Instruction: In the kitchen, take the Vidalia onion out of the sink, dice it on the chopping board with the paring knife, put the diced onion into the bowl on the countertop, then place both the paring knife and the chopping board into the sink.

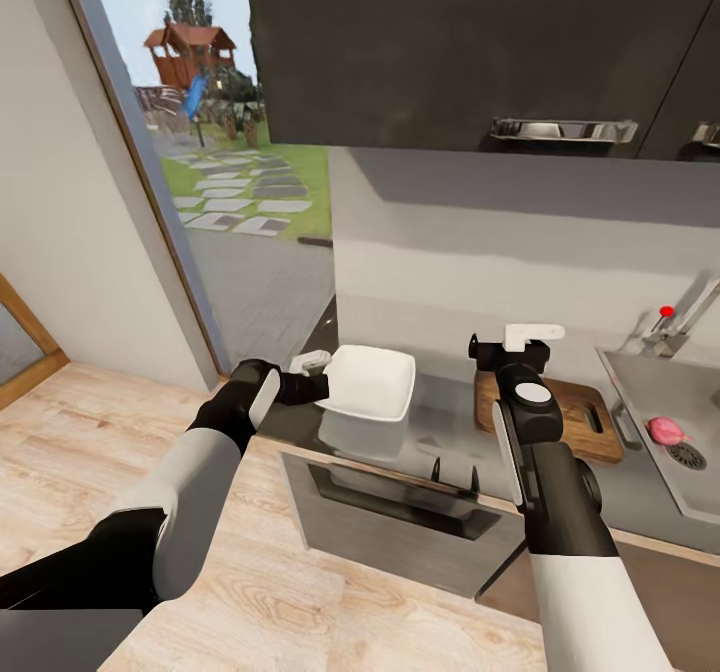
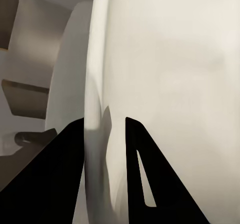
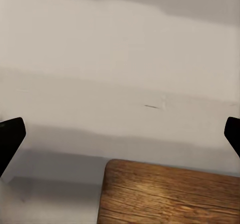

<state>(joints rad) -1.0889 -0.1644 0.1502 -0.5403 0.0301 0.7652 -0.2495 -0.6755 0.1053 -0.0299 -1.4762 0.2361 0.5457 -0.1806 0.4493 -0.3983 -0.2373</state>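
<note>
White bowl (image 1: 368, 382) sits near the countertop (image 1: 440, 432) edge, its rim clamped in my left gripper (image 1: 318, 384). My right gripper (image 3: 120, 134) hangs spread wide over the chopping board (image 1: 585, 417); a pink onion (image 1: 664, 431) lies in the sink (image 1: 640, 392)

Left pincer (image 1: 318, 384) grips the bowl (image 1: 368, 382) rim.

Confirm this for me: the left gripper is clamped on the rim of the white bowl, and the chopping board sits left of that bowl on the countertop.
Wrong on one point: the chopping board sits right of the white bowl, beside the sink, as the head view shows. The left gripper does straddle the bowl's rim on the countertop.
</note>
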